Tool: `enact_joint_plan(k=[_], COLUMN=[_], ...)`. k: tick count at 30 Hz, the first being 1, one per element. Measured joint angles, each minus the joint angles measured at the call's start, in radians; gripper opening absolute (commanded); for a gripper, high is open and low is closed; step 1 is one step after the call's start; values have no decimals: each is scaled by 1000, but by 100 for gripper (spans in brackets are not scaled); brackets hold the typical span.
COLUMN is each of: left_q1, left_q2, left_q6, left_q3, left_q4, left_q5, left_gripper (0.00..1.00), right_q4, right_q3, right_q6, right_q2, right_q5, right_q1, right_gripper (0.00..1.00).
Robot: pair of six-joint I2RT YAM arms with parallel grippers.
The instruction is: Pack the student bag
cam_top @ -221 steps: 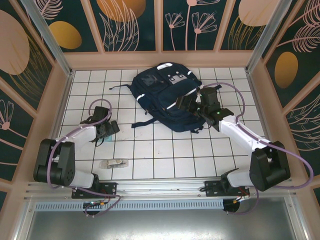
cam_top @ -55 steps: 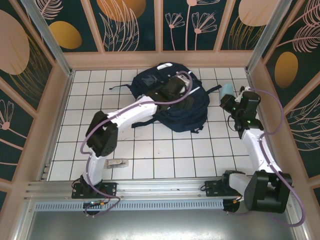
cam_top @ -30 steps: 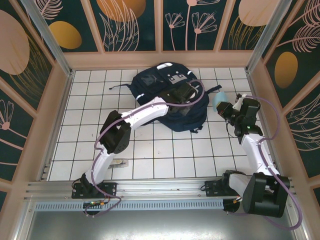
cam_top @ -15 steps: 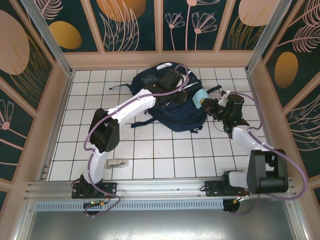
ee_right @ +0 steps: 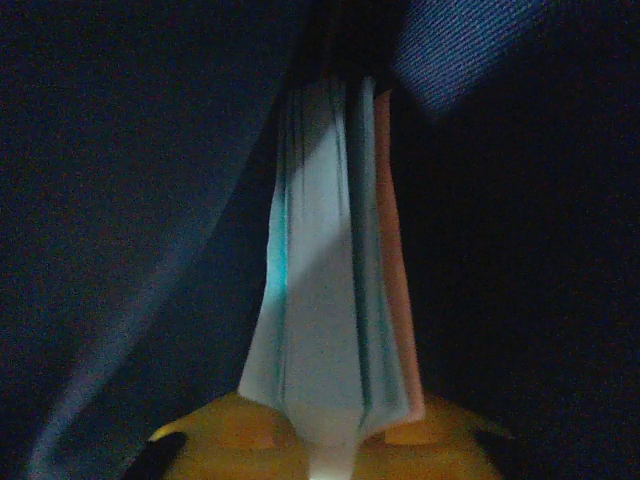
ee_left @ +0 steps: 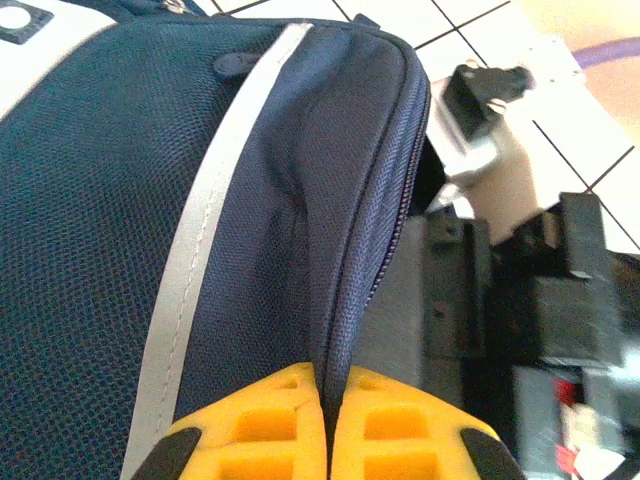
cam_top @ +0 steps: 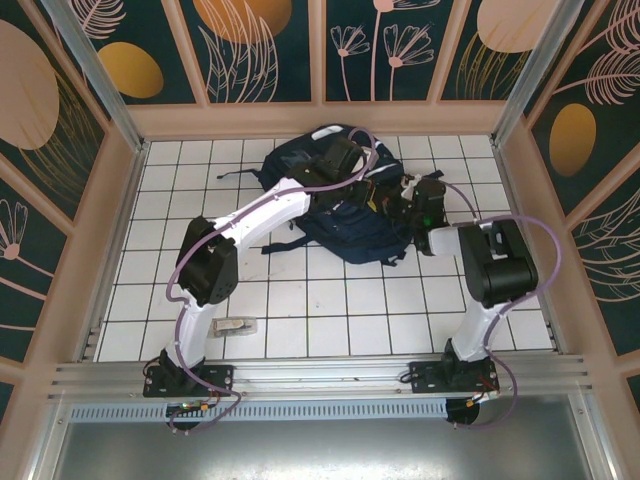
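Right gripper point(ee_right: 330, 425), clamping a book point(ee_right: 322, 250), has just moved into the bag point(ee_left: 100, 230), whose rim the left gripper point(ee_left: 328, 405) pinches; release seems next

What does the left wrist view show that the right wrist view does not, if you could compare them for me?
Left wrist view: the left gripper shut on the zipper edge of the student bag, seen from outside, with its white stripe and the right arm beside the opening. Right wrist view: the bag's dark inside, where a pale blue booklet sits pinched in the right gripper. Shared: navy bag fabric, and yellow fingertips at the bottom edge.
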Motion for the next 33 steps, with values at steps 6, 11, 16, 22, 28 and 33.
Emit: enact_joint_plan(k=[6,11,16,22,28,33], left_q1=[16,35,39,45,47,97], left_q2=[-25,-40,-40,-40,-40,-99], left_q6=[-35,-74,-82,-92,-117,-181], left_q3=[-24,-49,-54,-58,-111,-278], left_q4=[48,79,89,103,157,239], left_q5=[-14,7,10,19,41,75], left_gripper=[0,0,0,0,49,99], right_q4=[-2,-139,-379,-739,-944,-986], right_q3=[32,-2,-12,16,30,32], right_q6=[14,-70,-233,-526,-779,-900], right_q2=[16,-115,-271,-417,-539,-536], right_q5=[10,34,63,110,138,150], right_q1=[-2,-32,-101,-125,-17,159], right_gripper=[62,70,73,73,73,73])
